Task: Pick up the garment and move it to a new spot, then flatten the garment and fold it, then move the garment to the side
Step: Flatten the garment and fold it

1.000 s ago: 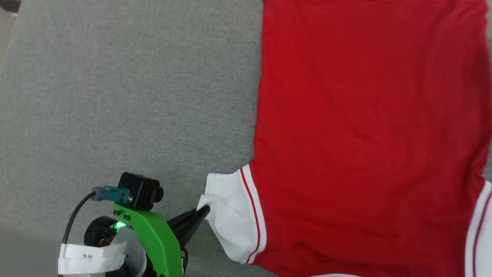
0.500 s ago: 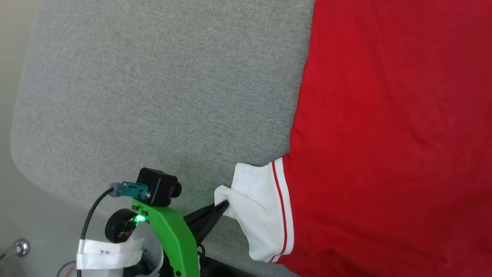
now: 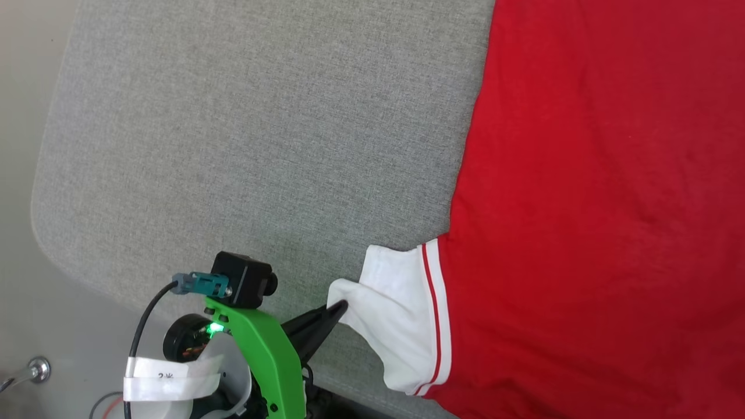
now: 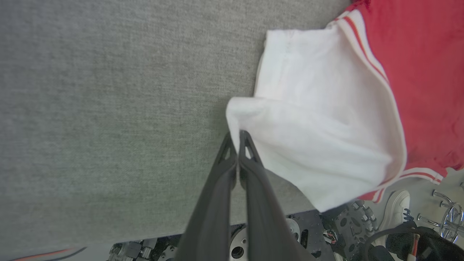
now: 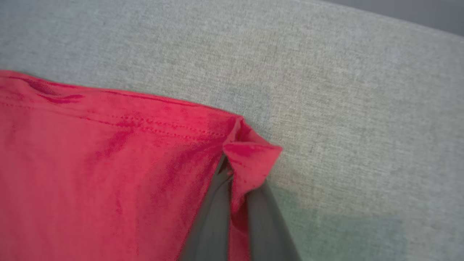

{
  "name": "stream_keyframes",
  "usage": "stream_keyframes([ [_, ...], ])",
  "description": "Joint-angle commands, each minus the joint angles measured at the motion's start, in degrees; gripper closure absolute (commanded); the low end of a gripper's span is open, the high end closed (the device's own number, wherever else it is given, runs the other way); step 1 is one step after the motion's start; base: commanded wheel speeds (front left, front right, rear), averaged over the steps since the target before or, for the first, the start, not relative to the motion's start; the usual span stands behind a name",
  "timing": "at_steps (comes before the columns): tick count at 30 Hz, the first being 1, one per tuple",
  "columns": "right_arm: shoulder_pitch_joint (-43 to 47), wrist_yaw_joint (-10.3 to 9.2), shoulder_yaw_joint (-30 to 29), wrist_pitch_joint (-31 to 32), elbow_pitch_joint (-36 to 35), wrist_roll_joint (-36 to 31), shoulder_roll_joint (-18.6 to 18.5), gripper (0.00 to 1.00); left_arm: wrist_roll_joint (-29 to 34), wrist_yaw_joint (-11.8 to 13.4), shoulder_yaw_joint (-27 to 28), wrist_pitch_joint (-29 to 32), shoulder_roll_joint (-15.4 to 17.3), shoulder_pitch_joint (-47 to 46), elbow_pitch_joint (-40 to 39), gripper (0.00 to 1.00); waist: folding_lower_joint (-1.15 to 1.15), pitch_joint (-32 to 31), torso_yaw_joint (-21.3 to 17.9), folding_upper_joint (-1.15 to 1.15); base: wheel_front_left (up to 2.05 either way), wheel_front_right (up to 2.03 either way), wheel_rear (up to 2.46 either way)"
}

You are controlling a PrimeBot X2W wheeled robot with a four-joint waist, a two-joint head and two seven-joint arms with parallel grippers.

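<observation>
Across the head view's right, the garment (image 3: 582,203) lies flat on grey padding (image 3: 262,145).
My left gripper (image 3: 336,309) pinches its white sleeve (image 3: 401,326) at lower centre; my right gripper (image 5: 232,170) pinches a red hem corner (image 5: 250,154).

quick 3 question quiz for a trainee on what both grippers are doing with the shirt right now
1. True or false: the left gripper has its fingers shut on the white sleeve of the garment.
2. The right gripper pinches which part of the garment? A the collar; B a red corner; C the striped trim.
3. In a few words: what is the garment lying on?

Key: 1 true. 2 B. 3 a grey fabric surface.
</observation>
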Motion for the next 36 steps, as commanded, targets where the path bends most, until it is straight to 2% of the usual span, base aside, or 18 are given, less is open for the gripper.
stream_keyframes([
  [1, 3.52, -0.03, 0.44, 0.24, 1.74, -0.08, 0.51, 1.0, 0.34, -0.17, 0.23, -0.16, -0.03, -0.75, 0.01, 1.0, -0.01, -1.35, -0.85, 0.0, 0.0, 0.0, 0.0],
  [10, 10.51, -0.03, 0.54, -4.06, 2.61, 1.89, 0.86, 1.0, -0.02, 1.03, 0.89, 0.86, 1.52, 0.42, -0.05, 1.0, -0.01, -8.16, -5.66, 0.0, 0.0, 0.0, 0.0],
  [23, 26.26, -0.03, 1.61, -12.87, 1.3, 9.24, 2.08, 1.0, -1.8, 2.75, 1.14, 1.73, 2.96, 4.75, 0.76, 1.0, -0.01, -20.17, -13.6, 0.0, 0.0, 0.0, 0.0],
  [30, 35.77, -0.03, 0.48, -16.9, -1.62, 12.47, 2.4, 1.0, -2.14, 4.03, 1.6, 1.61, 3.86, 7.15, 0.73, 1.0, -0.01, -24.66, -17.26, 0.0, 0.0, 0.0, 0.0],
  [36, 44.3, -0.03, -1.88, -19.17, -5.6, 14.58, 4.05, 1.0, -2.68, 4.81, 1.67, 1.2, 3.61, 8.69, 1.34, 1.0, -0.01, -27.79, -19.15, 0.0, 0.0, 0.0, 0.0],
])
